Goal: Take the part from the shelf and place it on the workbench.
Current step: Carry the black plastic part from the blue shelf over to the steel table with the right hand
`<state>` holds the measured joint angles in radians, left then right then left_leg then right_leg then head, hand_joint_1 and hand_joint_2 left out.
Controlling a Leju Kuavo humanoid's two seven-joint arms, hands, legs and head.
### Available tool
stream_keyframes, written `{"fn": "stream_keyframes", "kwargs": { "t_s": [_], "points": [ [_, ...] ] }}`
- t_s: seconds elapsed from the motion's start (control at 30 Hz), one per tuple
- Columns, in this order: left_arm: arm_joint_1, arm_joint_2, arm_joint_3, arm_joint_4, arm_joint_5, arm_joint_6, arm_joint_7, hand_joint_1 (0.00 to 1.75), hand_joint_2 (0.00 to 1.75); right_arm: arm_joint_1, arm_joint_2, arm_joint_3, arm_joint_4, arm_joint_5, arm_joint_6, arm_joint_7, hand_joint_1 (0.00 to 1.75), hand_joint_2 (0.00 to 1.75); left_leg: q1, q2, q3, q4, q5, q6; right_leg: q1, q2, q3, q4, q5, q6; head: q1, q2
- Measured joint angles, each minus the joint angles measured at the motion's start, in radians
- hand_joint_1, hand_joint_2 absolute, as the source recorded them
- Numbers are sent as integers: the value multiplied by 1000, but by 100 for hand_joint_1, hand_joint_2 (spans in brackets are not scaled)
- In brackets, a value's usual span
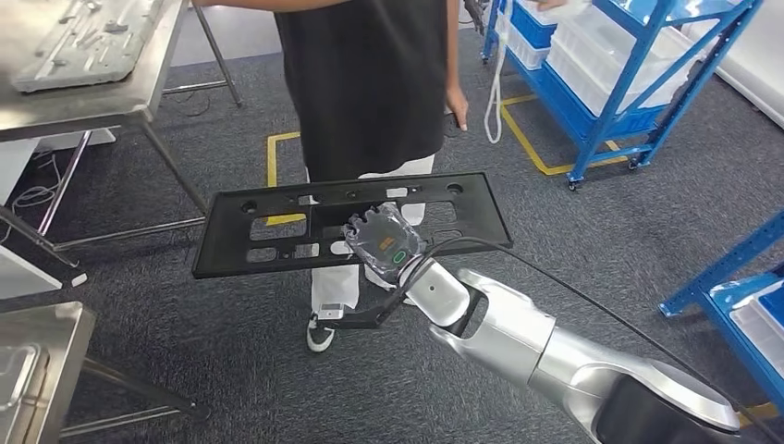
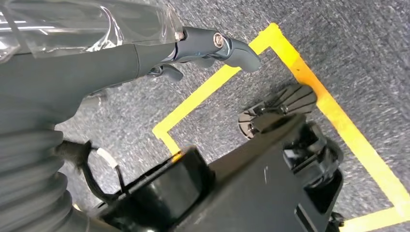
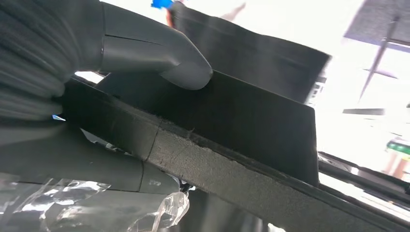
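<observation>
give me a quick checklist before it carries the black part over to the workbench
1. Grip on the part: ok. The right hand holds the black part near its middle, thumb pressed on its face.
2. Part level: ok, only slightly tilted in the head view.
3. Path ahead: not ok. A person stands right behind the part.
4. Left hand: ok, it holds nothing, fingers apart above the carpet.
5. Workbench ready: cannot tell. A steel table at upper left already carries a grey tray.
6. Cable along the right arm: cannot tell whether it could snag.
</observation>
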<state>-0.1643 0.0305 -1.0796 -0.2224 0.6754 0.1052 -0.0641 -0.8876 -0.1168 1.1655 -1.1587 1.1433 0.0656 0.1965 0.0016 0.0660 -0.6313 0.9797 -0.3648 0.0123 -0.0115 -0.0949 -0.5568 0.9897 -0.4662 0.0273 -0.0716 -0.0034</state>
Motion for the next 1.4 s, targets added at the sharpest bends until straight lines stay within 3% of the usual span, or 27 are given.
{"fn": "stream_keyframes", "kwargs": {
  "t_s": [0.07, 0.13, 0.17, 0.23, 0.27, 0.3, 0.33, 0.37, 0.43, 0.47, 0.53, 0.57, 0.6, 0.67, 0.73, 0.8, 0.83, 0.9, 0.97, 1.03, 1.1, 1.13, 1.2, 1.23, 1.3, 1.33, 1.4],
  "points": [
    [1, 0, 0, 0, -5, -3, 0, 0, 175, 0, -1, 0, -5, 0, 6, 2, 175, 175, -3, -22, 1, -4, -2, 12, 2, -18, 7, -5, -6, 11, 2, 0],
    [7, 0, 0, 0, -9, -4, 1, 0, 175, 0, -3, 0, -13, 1, 13, 6, 175, 175, 2, -46, 7, -10, 0, 25, -1, 6, 4, 16, -27, 20, 4, 0],
    [10, 0, 0, 0, -10, -4, 2, 0, 175, 0, -5, 0, -17, 1, 16, 8, 175, 175, 5, -58, 10, -13, 1, 32, -2, 31, -12, 55, -51, 22, 5, 0],
    [10, 1, 0, 0, -11, -5, 2, 0, 175, 4, -12, 0, -22, 2, 22, 10, 175, 175, 5, -83, 13, -14, 0, 41, -2, 79, -80, 192, -111, 21, 7, 0],
    [9, 1, 0, 0, -12, -5, 2, 0, 175, 9, -15, 0, -23, 3, 24, 11, 175, 175, 4, -98, 15, -14, -1, 43, -1, 88, -117, 256, -131, 21, 8, 0],
    [10, 1, 0, 0, -12, -6, 2, 0, 175, 13, -19, 0, -24, 4, 27, 11, 175, 175, 4, -115, 17, -14, -2, 44, 0, 92, -142, 291, -132, 20, 8, 0],
    [11, 1, 0, 0, -12, -6, 2, 0, 175, 17, -21, 0, -25, 4, 28, 11, 175, 175, 3, -131, 20, -13, -3, 44, 0, 94, -147, 284, -111, 19, 8, 0],
    [12, 1, 0, 0, -12, -6, 2, 0, 175, 19, -23, 0, -26, 5, 29, 12, 175, 175, 4, -147, 22, -13, -4, 43, -1, 98, -134, 238, -75, 17, 8, 0],
    [11, 1, 0, 0, -12, -6, 2, 0, 175, 19, -26, 0, -31, 6, 29, 12, 175, 175, 3, -176, 24, -10, -7, 38, -5, 132, -78, 95, 4, 14, 8, 0],
    [10, 1, 0, 0, -12, -5, 2, 0, 175, 18, -27, 0, -33, 7, 29, 12, 175, 175, 2, -188, 24, -9, -8, 34, -8, 149, -57, 41, 27, 12, 8, 0],
    [10, 2, 0, 0, -12, -4, 1, 0, 175, 19, -29, 0, -39, 8, 29, 12, 175, 175, 3, -209, 19, -9, -9, 24, -7, 161, -41, 3, 36, 6, 7, 0],
    [12, 3, 0, 0, -12, -4, 1, 0, 175, 19, -28, 0, -41, 8, 30, 11, 175, 175, 5, -218, 17, -11, -8, 19, -6, 148, -41, 2, 37, 1, 7, 0],
    [13, 5, 0, 0, -12, -3, 1, 0, 175, 18, -28, 0, -45, 8, 30, 12, 175, 175, 7, -214, 13, -8, -10, 14, -5, 137, -39, 0, 38, -4, 8, 0],
    [11, 8, 0, 0, -16, -5, 1, 0, 175, 16, -28, 0, -52, 8, 32, 14, 175, 175, 6, -161, -14, 43, -37, 2, -7, 116, -35, -5, 40, -16, 4, 0],
    [4, 9, -1, 0, -23, -8, 1, 0, 175, 17, -30, 0, -58, 8, 36, 16, 175, 175, 6, -97, -77, 172, -96, -10, -5, 93, -32, -5, 37, -23, 1, 0],
    [-3, 9, -1, 0, -28, -8, 2, 0, 175, 17, -34, 0, -59, 8, 38, 18, 175, 175, 10, -81, -135, 284, -131, -16, -4, 67, -29, -5, 33, -26, 0, 0],
    [-5, 9, -1, 0, -29, -8, 3, 0, 175, 17, -36, 0, -61, 8, 39, 19, 175, 175, 11, -78, -139, 289, -123, -16, -4, 54, -27, -5, 31, -25, 0, 0],
    [-5, 10, -1, 0, -29, -8, 4, 0, 175, 16, -39, 0, -65, 8, 39, 22, 175, 175, 10, -60, -83, 180, -65, -13, -4, 30, -20, -5, 25, -22, 0, 0],
    [-7, 11, -1, 0, -31, -8, 8, 0, 175, 14, -41, -1, -70, 8, 40, 26, 175, 175, 1, -13, -10, 41, -17, -3, 1, 10, -11, -5, 17, -14, 1, 0],
    [-9, 11, -1, 0, -34, -8, 12, 0, 175, 12, -46, -1, -78, 8, 48, 33, 175, 175, -10, 5, 13, -8, -9, 9, 8, -10, -5, -6, 10, -5, 2, 0],
    [-6, 12, -1, 0, -36, -11, 17, 0, 175, 12, -52, -2, -92, 8, 65, 43, 175, 175, -9, -23, 14, -12, -6, 20, 8, -28, 0, -7, 3, 4, 4, 0],
    [-4, 12, -1, 0, -37, -13, 20, 0, 175, 12, -57, -2, -101, 8, 75, 49, 175, 175, -7, -36, 16, -16, -4, 25, 7, -19, 0, 1, -6, 8, 4, 0],
    [-1, 12, -2, 0, -42, -16, 28, 0, 175, 12, -74, -5, -124, 8, 95, 63, 175, 175, -1, -60, 22, -21, -1, 37, 2, 30, -31, 79, -52, 14, 5, 0],
    [-3, 11, -2, 0, -45, -16, 33, 0, 175, 12, -85, -6, -136, 8, 107, 68, 175, 175, -1, -73, 23, -21, -1, 41, 1, 61, -64, 148, -84, 16, 6, 0],
    [-9, 7, -4, 0, -47, -11, 38, 0, 175, 12, -106, -7, -159, 7, 131, 73, 175, 175, -1, -104, 24, -21, -2, 46, 0, 88, -134, 275, -126, 19, 8, 0],
    [-11, 5, -5, 0, -46, -9, 38, 0, 175, 12, -115, -7, -168, 7, 140, 73, 175, 175, 0, -120, 25, -20, -2, 46, 0, 92, -151, 295, -120, 21, 8, 0],
    [-17, 3, -6, 0, -43, -5, 37, 0, 175, 9, -129, -9, -186, 6, 150, 74, 175, 175, 3, -149, 29, -19, -3, 44, -3, 101, -123, 211, -55, 23, 9, 0]
  ]
}}
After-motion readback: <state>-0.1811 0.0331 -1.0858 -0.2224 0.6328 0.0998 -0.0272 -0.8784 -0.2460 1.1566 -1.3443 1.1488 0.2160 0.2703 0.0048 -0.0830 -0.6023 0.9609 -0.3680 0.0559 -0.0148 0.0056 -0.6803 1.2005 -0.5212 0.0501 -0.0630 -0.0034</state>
